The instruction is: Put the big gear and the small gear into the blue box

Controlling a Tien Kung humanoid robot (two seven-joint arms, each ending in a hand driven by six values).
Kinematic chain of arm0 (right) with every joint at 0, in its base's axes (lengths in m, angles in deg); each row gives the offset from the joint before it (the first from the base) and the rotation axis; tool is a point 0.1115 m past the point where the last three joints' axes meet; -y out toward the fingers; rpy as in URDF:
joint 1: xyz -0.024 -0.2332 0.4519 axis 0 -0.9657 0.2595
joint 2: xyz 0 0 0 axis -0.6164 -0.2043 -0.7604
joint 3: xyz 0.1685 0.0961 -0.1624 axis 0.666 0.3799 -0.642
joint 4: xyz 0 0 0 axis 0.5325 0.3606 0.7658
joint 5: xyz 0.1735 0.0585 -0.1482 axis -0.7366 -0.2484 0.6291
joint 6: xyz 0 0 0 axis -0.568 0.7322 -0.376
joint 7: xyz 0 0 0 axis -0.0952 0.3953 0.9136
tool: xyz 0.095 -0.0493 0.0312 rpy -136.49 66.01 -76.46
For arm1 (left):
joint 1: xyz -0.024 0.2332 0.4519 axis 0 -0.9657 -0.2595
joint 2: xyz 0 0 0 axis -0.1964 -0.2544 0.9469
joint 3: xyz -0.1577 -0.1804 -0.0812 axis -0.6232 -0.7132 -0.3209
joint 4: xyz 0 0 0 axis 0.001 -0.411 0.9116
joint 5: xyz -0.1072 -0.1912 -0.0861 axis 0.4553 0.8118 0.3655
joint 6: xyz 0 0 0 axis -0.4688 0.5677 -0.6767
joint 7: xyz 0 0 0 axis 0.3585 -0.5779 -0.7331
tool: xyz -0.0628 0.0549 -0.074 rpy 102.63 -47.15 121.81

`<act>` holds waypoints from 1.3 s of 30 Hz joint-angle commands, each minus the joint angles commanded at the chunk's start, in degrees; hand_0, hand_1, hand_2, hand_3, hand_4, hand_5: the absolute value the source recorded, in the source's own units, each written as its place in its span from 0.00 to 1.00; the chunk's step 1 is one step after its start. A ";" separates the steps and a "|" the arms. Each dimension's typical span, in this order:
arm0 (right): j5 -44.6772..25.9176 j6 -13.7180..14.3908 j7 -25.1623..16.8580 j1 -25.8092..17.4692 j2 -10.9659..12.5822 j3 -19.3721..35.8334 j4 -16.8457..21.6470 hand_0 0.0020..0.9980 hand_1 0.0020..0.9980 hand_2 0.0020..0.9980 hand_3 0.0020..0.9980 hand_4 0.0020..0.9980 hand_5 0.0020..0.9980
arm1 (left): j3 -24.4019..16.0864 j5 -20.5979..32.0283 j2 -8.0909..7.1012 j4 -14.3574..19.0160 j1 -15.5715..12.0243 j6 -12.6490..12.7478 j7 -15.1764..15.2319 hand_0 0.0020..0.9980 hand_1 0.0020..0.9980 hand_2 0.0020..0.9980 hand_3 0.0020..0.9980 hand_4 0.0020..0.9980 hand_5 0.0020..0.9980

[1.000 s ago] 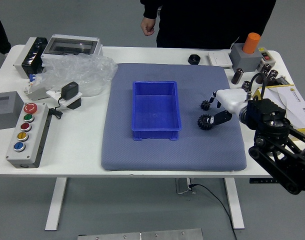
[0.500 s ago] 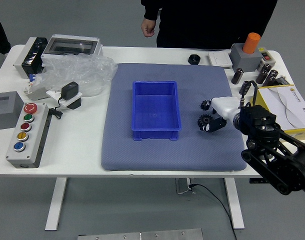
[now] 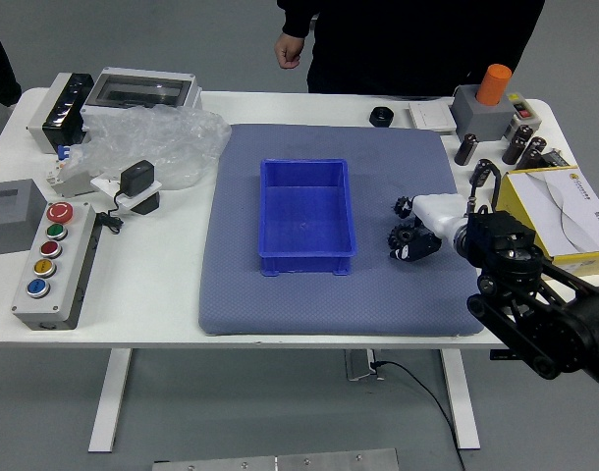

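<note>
A white table [image 3: 172, 304] is held up by white legs [image 3: 110, 402] over a gray floor [image 3: 241, 402]. A curved black cord [image 3: 427, 389] can be seen below the near edge. The top is brightly lit.

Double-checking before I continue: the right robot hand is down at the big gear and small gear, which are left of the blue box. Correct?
Wrong side: the head view shows the big gear and small gear right of the blue box. The right robot hand is indeed down at them.
</note>
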 joint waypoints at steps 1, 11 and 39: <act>0.03 0.24 -0.10 -0.01 -0.05 -0.03 -0.20 0.62 0.54 0.60 0.67 0.83 0.44 | 0.00 -0.01 0.01 0.00 0.01 0.00 0.00 0.85 0.82 0.83 0.86 0.74 0.30; 0.27 2.90 -1.27 -0.37 -0.27 -0.38 -1.50 0.62 0.51 0.54 0.62 0.77 0.39 | 0.12 0.03 0.10 0.00 -0.08 -0.01 -0.04 0.85 0.82 0.83 0.86 0.74 0.30; 0.42 4.56 -0.08 0.21 0.67 1.25 1.57 0.59 0.45 0.46 0.56 0.84 0.13 | 0.33 0.44 -0.05 0.00 0.10 0.03 0.06 0.85 0.82 0.83 0.86 0.74 0.29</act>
